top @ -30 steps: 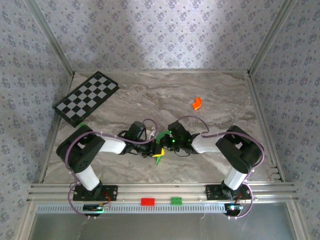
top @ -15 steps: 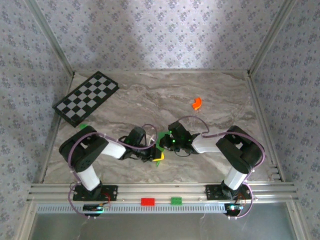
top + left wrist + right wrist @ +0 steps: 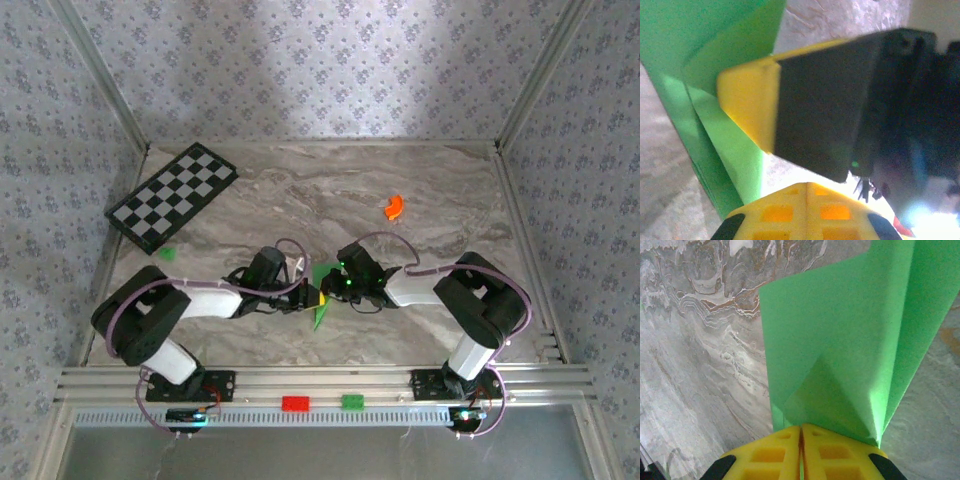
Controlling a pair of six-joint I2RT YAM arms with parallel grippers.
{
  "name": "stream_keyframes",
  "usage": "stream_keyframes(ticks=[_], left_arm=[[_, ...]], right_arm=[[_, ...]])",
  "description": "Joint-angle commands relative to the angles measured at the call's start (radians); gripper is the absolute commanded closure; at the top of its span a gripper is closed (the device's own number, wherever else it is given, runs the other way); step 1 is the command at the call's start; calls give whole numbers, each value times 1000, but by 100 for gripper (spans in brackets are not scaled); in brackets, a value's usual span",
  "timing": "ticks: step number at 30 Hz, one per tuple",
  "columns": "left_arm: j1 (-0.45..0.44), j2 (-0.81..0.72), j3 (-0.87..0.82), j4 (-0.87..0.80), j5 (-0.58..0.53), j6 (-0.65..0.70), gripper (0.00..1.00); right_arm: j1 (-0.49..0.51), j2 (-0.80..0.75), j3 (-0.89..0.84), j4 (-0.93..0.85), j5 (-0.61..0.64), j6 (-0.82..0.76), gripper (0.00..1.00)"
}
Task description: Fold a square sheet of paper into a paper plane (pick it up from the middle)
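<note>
The square sheet of paper (image 3: 319,314) is bright green and folded into a narrow, layered, pointed shape like a paper plane, held at the table's middle. My right gripper (image 3: 801,429) is shut on its folded edge, and the green paper (image 3: 840,350) fans out ahead of the fingers. In the top view the right gripper (image 3: 331,288) meets the left gripper (image 3: 311,297) tip to tip at the paper. My left gripper (image 3: 807,186) is shut with nothing showing between its fingers. Just in front of it are the right gripper's yellow finger (image 3: 747,105) and the green paper (image 3: 685,45).
A black-and-white checkered board (image 3: 172,196) lies at the far left, with a tiny green block (image 3: 166,254) near it. A small orange curved piece (image 3: 393,206) sits at the far right. A red block (image 3: 295,403) and a green block (image 3: 352,402) rest on the front rail.
My left arm has swung lower and stretched out flatter, its gripper staying at the paper. The paper's pointed lower tip now shows below the grippers. The right arm has not moved.
</note>
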Motion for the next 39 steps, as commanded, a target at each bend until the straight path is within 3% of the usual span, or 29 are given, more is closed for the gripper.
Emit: stream_keyframes(ticks=[1, 26, 39], left_arm=[[0, 46, 46, 22, 49, 16, 100], [-36, 153, 74, -55, 55, 63, 100], [-129, 156, -57, 67, 8, -32, 100]], right_arm=[[-6, 21, -39, -134, 27, -18, 89], [-10, 36, -37, -122, 15, -16, 89], [-17, 42, -38, -141, 18, -32, 89]])
